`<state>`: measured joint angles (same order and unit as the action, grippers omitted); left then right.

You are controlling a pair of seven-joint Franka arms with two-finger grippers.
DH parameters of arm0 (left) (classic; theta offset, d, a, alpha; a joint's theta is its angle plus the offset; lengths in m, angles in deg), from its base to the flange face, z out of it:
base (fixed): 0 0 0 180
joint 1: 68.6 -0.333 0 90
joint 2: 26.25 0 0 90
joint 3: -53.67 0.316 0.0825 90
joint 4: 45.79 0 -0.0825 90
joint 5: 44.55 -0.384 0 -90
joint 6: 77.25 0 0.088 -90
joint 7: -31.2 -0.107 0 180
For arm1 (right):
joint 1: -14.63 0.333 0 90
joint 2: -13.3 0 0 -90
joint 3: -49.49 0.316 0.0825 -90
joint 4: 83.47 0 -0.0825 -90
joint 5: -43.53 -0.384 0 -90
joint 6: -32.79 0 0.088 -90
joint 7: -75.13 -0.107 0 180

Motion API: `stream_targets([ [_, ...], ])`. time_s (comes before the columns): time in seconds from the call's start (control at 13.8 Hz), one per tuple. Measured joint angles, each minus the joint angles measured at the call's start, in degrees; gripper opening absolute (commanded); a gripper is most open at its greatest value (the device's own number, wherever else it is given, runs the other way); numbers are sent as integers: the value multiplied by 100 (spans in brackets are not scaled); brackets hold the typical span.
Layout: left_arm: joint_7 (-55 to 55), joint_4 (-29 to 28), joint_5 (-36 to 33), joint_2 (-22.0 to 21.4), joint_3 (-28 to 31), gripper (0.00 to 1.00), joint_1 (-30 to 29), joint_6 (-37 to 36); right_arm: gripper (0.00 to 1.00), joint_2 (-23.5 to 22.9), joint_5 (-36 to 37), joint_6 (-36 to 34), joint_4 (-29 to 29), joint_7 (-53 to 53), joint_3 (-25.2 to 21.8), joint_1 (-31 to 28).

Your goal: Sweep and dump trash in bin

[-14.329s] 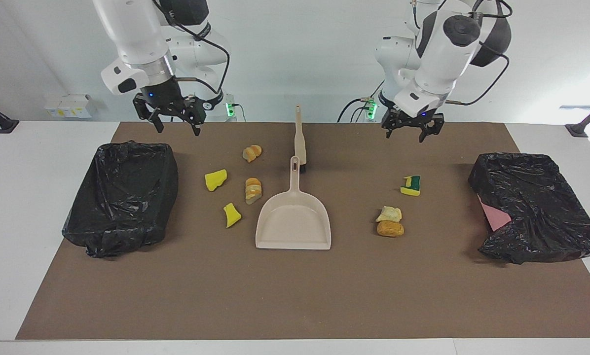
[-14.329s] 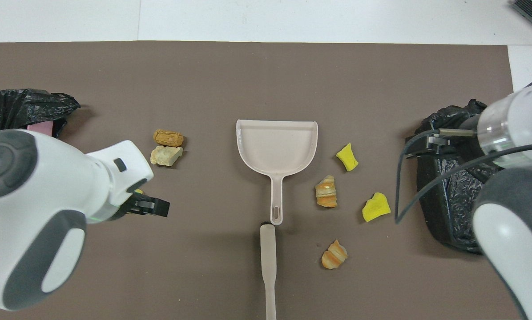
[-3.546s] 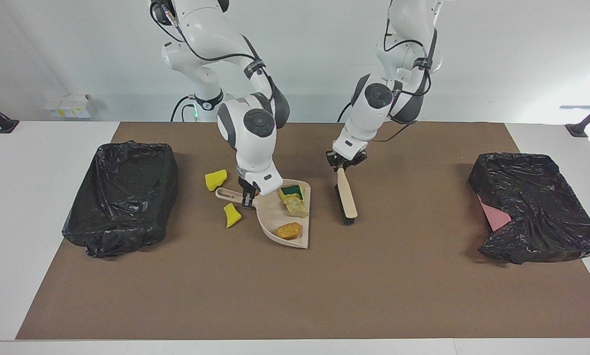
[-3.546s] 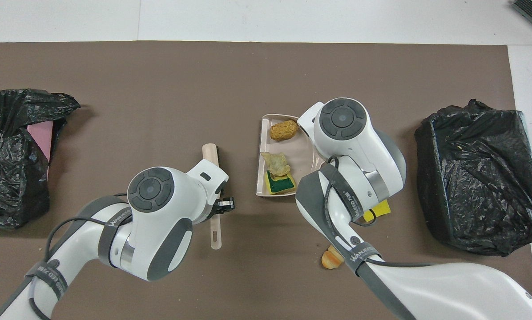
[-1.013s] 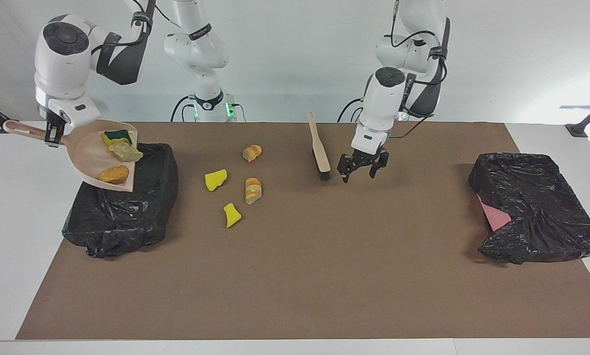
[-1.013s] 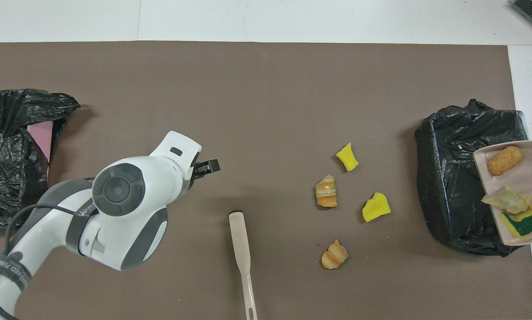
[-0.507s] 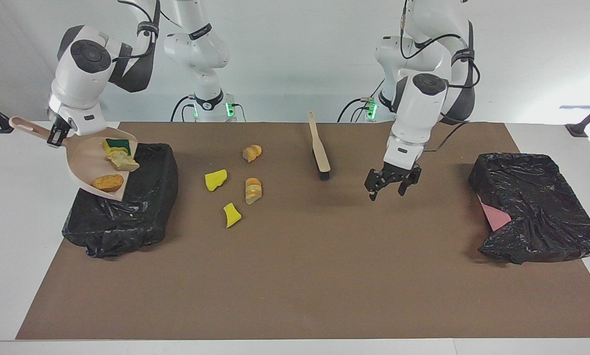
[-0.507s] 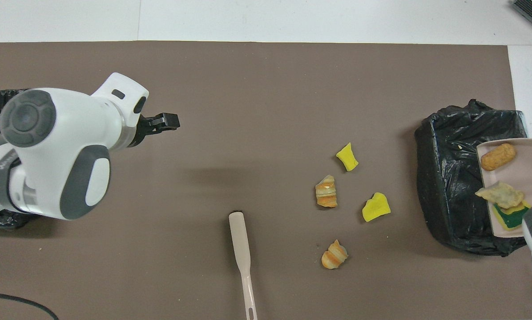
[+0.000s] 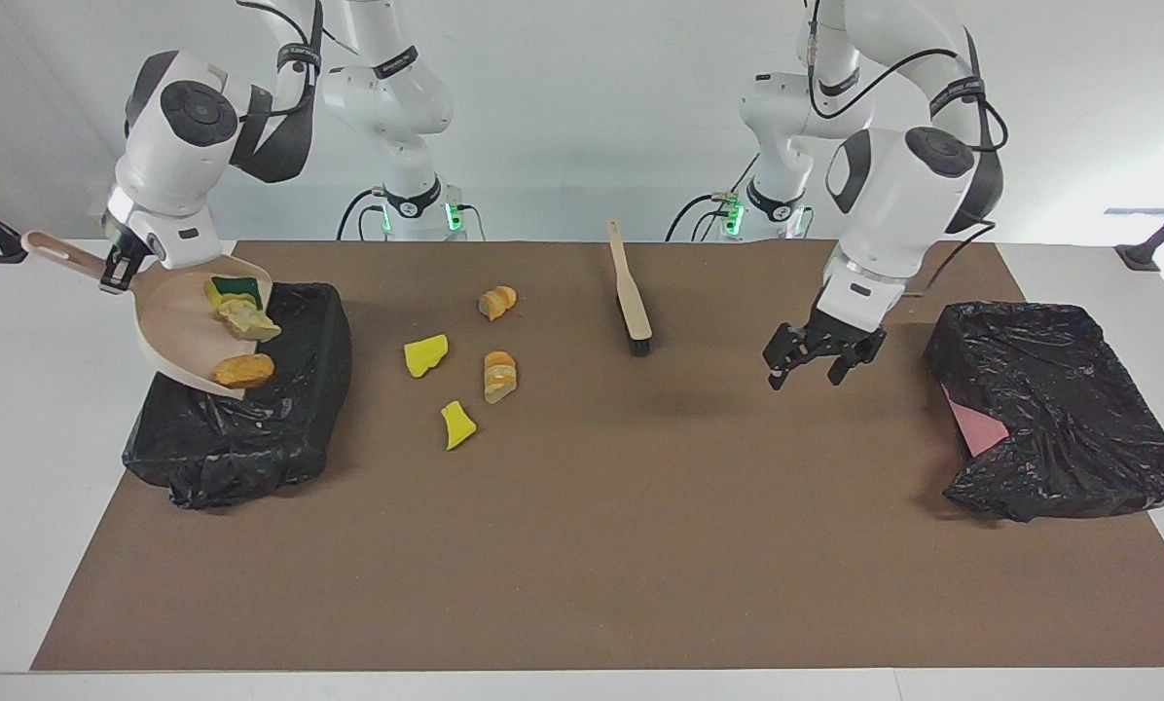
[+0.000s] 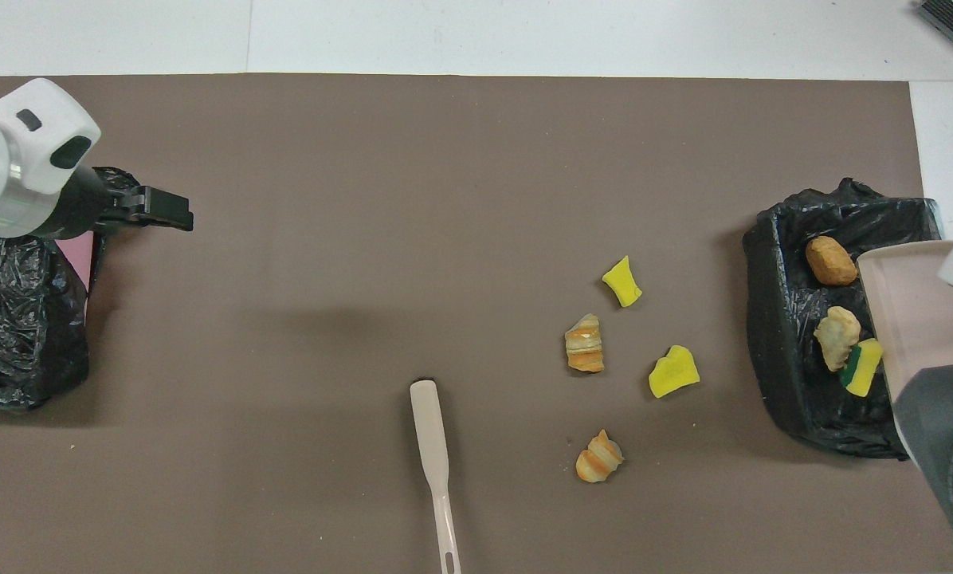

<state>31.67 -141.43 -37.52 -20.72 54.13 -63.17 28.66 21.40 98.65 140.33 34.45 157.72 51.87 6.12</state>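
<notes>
My right gripper (image 9: 113, 275) is shut on the handle of the beige dustpan (image 9: 178, 326), which hangs tilted over the black-lined bin (image 9: 241, 428) at the right arm's end of the table. A yellow-and-green sponge (image 9: 234, 289), a pale chunk (image 9: 248, 317) and an orange piece (image 9: 243, 370) are sliding off the pan's lower lip, over the bin's opening (image 10: 795, 319). On the mat lie two yellow foam chunks (image 9: 425, 354) (image 9: 458, 424) and two bread-like pieces (image 9: 498, 302) (image 9: 499, 376). My left gripper (image 9: 816, 360) hangs open and empty over the mat, away from the beige brush (image 9: 631, 292).
A second black-lined bin (image 9: 1059, 419) with a pink sheet (image 9: 976, 430) in it stands at the left arm's end, close to the left gripper. The brush lies on the brown mat (image 9: 582, 545) between the loose trash and the left gripper.
The left gripper has swung from beside the brush toward the bin at the left arm's end. The dustpan has tipped further, and its three scraps are sliding off the lip.
</notes>
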Motion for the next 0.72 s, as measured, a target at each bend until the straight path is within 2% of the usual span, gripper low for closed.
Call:
stream_targets([
  [0.36,-58,698,-492,-139,14,100,-60,-1181,0,49,477,-136,-357,-33,18,103],
  [0.72,-358,727,-531,-536,198,100,-213,-1564,0,-133,503,-221,-947,-31,115,255],
])
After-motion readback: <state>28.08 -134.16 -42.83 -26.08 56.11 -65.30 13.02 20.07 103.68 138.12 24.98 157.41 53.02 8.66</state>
